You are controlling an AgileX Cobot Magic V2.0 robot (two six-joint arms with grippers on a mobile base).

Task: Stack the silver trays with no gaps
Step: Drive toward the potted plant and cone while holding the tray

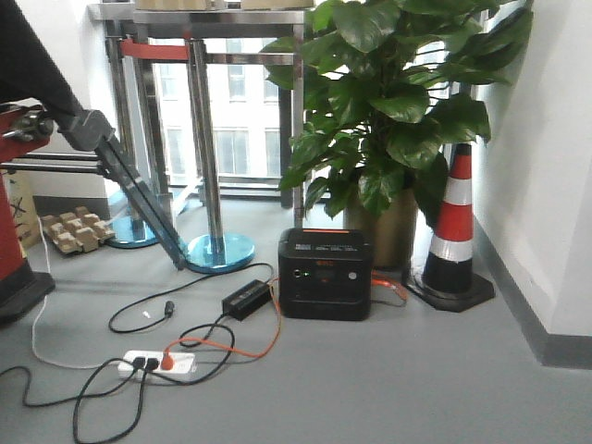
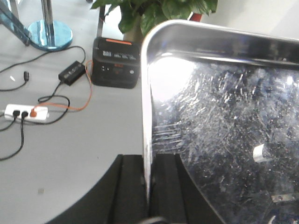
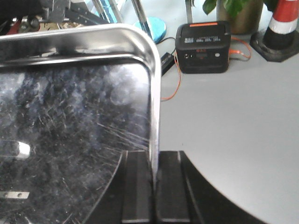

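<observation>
The left gripper [image 2: 148,191] is clenched on one rim of the tray [image 2: 224,116], the thin edge pinched between its black fingers [image 2: 128,186]. The right gripper [image 3: 154,186] grips the opposite rim the same way. The scratched, shiny tray hangs between them above the grey floor [image 2: 93,154]. Beyond lie a power strip [image 2: 25,112] and a black power station [image 2: 116,63], then a blue-based post [image 2: 50,34], a plant [image 1: 388,102] and a cone [image 1: 455,222].

Office-building corner by a window [image 1: 242,129]: queue stanchions [image 1: 205,139], potted plant [image 1: 388,111], traffic cone [image 1: 455,222], power station [image 1: 324,273] on grey floor [image 1: 388,379]
</observation>
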